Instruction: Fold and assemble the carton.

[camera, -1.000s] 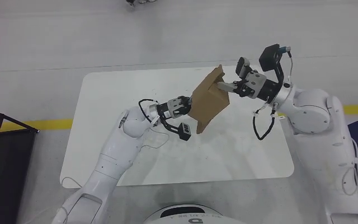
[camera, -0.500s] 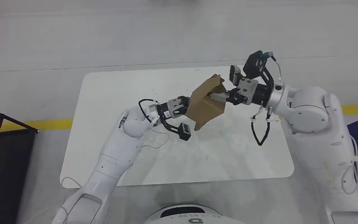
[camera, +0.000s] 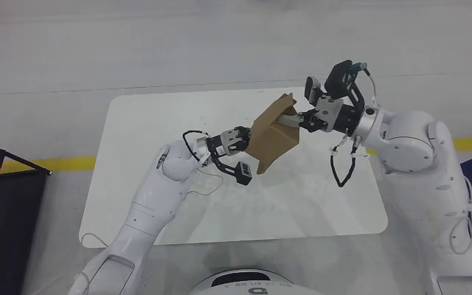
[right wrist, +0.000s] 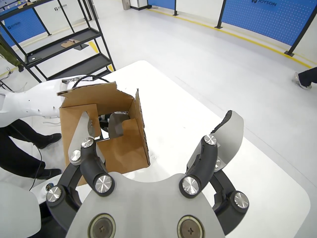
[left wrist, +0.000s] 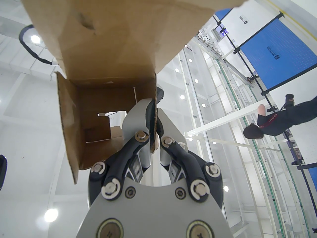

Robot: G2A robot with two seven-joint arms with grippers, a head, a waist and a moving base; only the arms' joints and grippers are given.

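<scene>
One carton [camera: 274, 133], brown cardboard, is partly erected: its walls form an open tube and the end flaps are not yet closed. It is held tilted above the middle of the white surface [camera: 147, 155], between the two arms. Its lowest corner is clear of the surface.

The left hand [left wrist: 154, 122] has its fingers pressed together on a single wall edge at the end facing its own arm, pinching the cardboard between the pads. Judged purpose: to anchor the carton off the surface and present the opposite open end to the other arm.

The right hand [right wrist: 158, 115] is spread wide and holds nothing. One finger [right wrist: 83, 125] reaches into that open end and lies against an inner flap. The other stands well clear of the cardboard, over the surface. Judged purpose: to close the two fingers on the side flap between them and grip it.

Stage, as judged: body squared, end closure in hand, roughly midway. A gap shows between the inner flaps, and the left hand is visible through it.

Risk, as judged: a single-edge pinch gives little resistance to twisting, so a firm grip on the flap may skew the carton.
</scene>
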